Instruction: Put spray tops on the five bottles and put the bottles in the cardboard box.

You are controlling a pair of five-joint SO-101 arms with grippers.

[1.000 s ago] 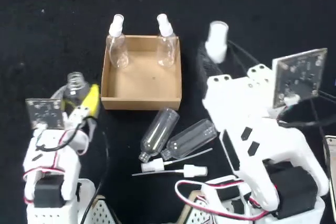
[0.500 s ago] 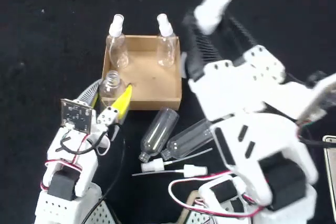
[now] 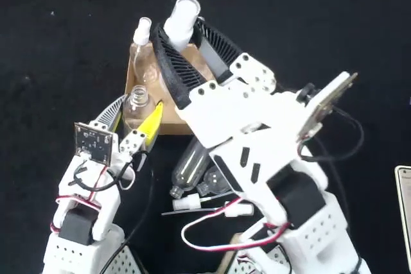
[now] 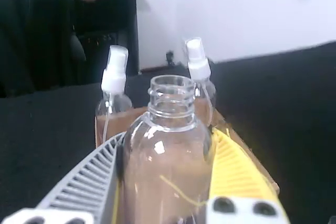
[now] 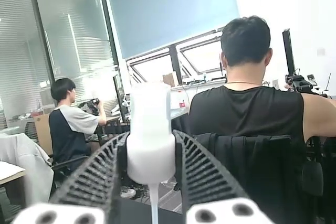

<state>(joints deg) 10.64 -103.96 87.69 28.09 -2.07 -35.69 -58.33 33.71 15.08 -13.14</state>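
**Bottle and spray top both gripped**

The left gripper (image 3: pixel 139 104) is clamping an uncapped bottle (image 4: pixel 168 145) upright, neck pointing up, at the box's (image 3: pixel 128 75) near-left corner. The right gripper (image 3: pixel 183 27) is pinching a spray top (image 5: pixel 151 140) above the box, its tube running back between the fingers.

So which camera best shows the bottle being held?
The left wrist view: the uncapped bottle sits close, open neck clear, in the left gripper. The high view shows it small at the cardboard box's corner. The right wrist view faces the room.
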